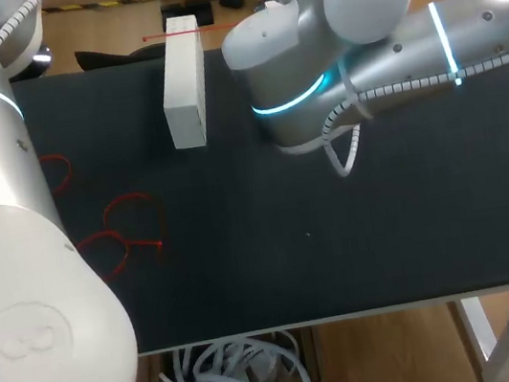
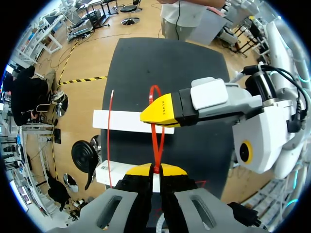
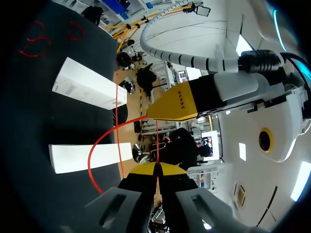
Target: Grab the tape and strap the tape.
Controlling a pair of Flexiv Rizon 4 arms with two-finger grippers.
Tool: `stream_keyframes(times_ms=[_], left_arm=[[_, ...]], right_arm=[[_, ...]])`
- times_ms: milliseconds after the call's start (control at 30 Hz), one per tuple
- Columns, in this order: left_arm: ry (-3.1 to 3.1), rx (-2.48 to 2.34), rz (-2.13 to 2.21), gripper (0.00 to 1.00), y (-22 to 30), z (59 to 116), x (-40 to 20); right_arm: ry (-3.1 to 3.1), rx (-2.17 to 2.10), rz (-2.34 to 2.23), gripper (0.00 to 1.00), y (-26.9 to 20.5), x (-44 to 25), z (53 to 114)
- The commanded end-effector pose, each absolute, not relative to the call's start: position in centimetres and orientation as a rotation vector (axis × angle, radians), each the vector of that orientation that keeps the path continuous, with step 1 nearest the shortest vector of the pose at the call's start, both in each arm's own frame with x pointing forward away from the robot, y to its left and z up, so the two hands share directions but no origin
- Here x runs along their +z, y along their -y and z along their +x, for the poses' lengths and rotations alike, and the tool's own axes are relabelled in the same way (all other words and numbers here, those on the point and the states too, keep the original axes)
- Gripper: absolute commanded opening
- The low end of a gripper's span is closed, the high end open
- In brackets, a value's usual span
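The tape is a thin red strap (image 2: pixel 157 145), held up off the black table (image 1: pixel 339 236). My left gripper (image 2: pixel 155 170) is shut on one end of it. From there it runs up into a narrow loop beside my right gripper (image 2: pixel 161 112), which comes in from the side. In the right wrist view my right gripper (image 3: pixel 156 169) is shut on the red strap (image 3: pixel 96 150), which curves away in a wide arc, with my left gripper (image 3: pixel 176 104) just ahead. In the head view the red strap (image 1: pixel 170 35) and both grippers are hidden behind my right arm (image 1: pixel 312 65).
A long white box (image 1: pixel 184 81) lies at the back of the table, and the wrist views show a second white box (image 2: pixel 112 172) near it. Several closed red strap loops (image 1: pixel 128 221) lie at the table's left side. A bin of white straps (image 1: pixel 233 364) sits below the front edge.
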State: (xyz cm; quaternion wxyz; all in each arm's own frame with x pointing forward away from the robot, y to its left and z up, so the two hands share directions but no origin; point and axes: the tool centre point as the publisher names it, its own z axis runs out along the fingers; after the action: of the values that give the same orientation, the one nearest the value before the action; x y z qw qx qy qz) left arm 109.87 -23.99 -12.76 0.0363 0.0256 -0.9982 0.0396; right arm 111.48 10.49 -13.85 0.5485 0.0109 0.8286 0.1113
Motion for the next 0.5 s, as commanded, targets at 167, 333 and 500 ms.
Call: stream_keyframes(times_ms=[167, 333, 500], left_arm=[[3.061, 0.115, 0.08, 0.0, 24.07, 110.03, -12.62], [3.061, 0.115, 0.08, 0.0, 24.07, 110.03, -12.62], [3.061, 0.115, 0.08, 0.0, 24.07, 110.03, -12.62]], right_arm=[[-1.978, 0.256, 0.019, 0.0, -10.49, -13.75, 111.38], [-1.976, 0.255, 0.023, 0.0, -10.28, -13.77, 111.49], [-1.97, 0.246, 0.025, 0.0, -10.07, -13.52, 111.72]])
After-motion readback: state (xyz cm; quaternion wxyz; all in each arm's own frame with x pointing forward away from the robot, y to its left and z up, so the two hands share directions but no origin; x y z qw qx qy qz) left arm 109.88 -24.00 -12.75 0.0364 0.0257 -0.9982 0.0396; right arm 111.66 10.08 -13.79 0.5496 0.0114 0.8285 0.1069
